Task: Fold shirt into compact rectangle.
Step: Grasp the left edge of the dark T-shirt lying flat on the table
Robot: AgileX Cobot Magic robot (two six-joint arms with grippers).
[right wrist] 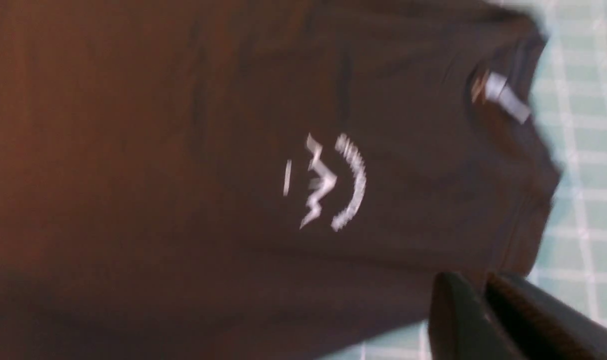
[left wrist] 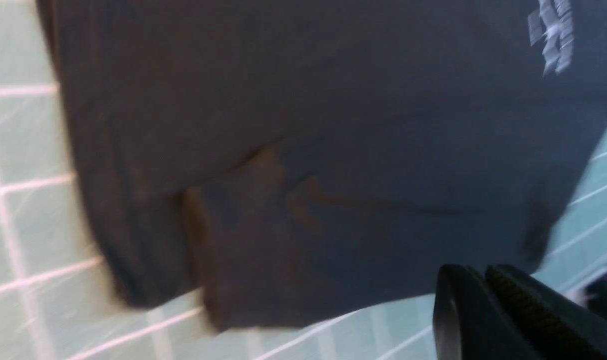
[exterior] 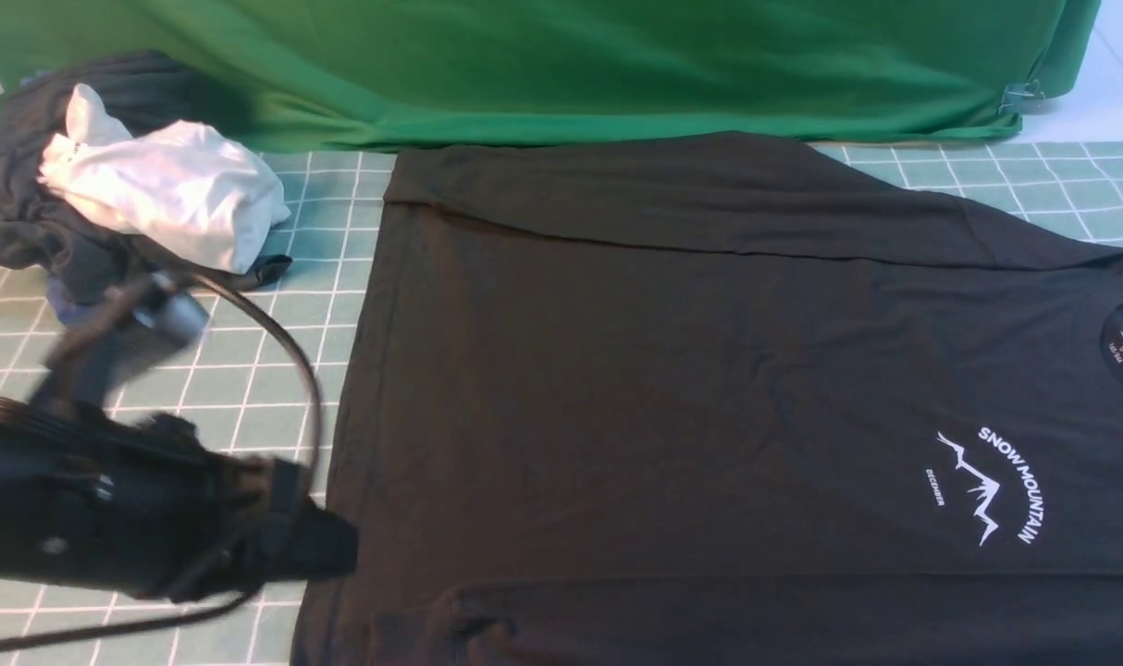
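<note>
Large black cotton T-shirt (exterior: 709, 370) lies flat and sideways on the green grid-patterned table (exterior: 339, 185), hem left, collar right. Far and near sides are folded in, so it's already a band. Your left gripper (exterior: 335, 550) sits closed and empty at the hem, likely lining up a corner grab. Your right gripper (right wrist: 483, 287) hovers off the collar-end edge, jaws apparently together, holding nothing.

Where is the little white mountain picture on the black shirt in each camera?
Front view: the mountain logo sits lower right, on the black shirt.
Left wrist view: blurred, squeezed into a corner of the picture.
Right wrist view: near the middle.
Shared landmark: the pale green checked mat beside the shirt shows in all three.
</note>
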